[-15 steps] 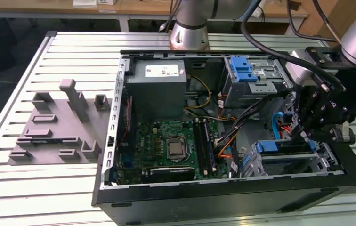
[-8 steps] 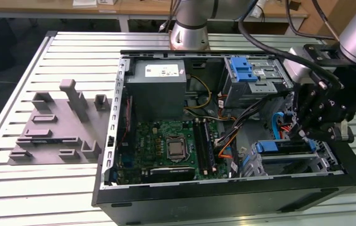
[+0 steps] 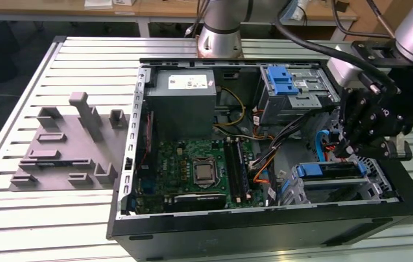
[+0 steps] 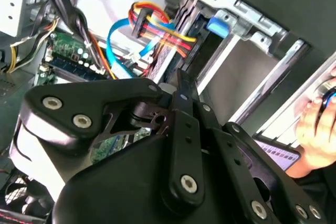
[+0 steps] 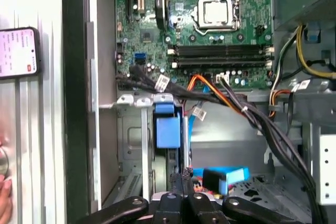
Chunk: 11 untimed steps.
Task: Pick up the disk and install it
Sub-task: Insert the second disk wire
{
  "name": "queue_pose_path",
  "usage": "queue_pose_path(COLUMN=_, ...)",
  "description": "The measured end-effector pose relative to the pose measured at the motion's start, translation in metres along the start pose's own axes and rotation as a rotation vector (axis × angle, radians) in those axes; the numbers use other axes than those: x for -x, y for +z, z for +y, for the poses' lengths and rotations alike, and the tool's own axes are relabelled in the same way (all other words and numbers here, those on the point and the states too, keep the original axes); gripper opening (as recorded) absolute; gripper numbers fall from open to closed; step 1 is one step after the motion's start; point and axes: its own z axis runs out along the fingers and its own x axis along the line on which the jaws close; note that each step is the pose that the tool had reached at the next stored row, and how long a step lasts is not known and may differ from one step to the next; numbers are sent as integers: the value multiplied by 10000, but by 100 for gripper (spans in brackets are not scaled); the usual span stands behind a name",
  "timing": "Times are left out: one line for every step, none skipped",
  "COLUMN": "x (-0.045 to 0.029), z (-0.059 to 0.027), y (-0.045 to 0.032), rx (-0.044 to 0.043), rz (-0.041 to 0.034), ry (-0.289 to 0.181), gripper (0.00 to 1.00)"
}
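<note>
tool point(image 3: 367, 148) hangs at the right of the frame, fingers drawn together on nothing, just above the disk point(image 3: 328, 171), which sits in its bay in the lower right of the computer case point(image 3: 265, 232), so installation looks about done.

A slatted metal table point(image 3: 17, 218) carries an open black computer case point(image 3: 265, 232), with a grey moulded fixture point(image 3: 68, 147) lying beside it, on the exterior view's left
</note>
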Motion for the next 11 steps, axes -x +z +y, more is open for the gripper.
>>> queue_pose_path(x=-1, z=25, y=0, rx=1, rz=-13, ry=0, gripper=11)
queue_pose_path(x=-3, z=39, y=-5, rx=-3, rz=-12, ry=1, gripper=11)
queue_pose_path(x=-3, z=47, y=-19, rx=-5, rz=-10, ry=1, gripper=11)
queue_pose_path(x=-3, z=51, y=-39, rx=-5, rz=-13, ry=1, gripper=11)
queue_pose_path(x=-3, z=53, y=-65, rx=-6, rz=-12, ry=0, gripper=11)
queue_pose_path(x=-3, z=55, y=-95, rx=-6, rz=-14, ry=-1, gripper=11)
queue_pose_path(x=-4, z=59, y=-128, rx=-6, rz=-14, ry=0, gripper=11)
queue_pose_path(x=-4, z=66, y=-155, rx=-6, rz=-13, ry=1, gripper=11)
queue_pose_path(x=-5, z=78, y=-175, rx=-6, rz=-12, ry=1, gripper=11)
queue_pose_path(x=-5, z=95, y=-182, rx=-5, rz=-22, ry=0, gripper=11)
queue_pose_path(x=-6, z=116, y=-182, rx=-7, rz=-38, ry=0, gripper=11)
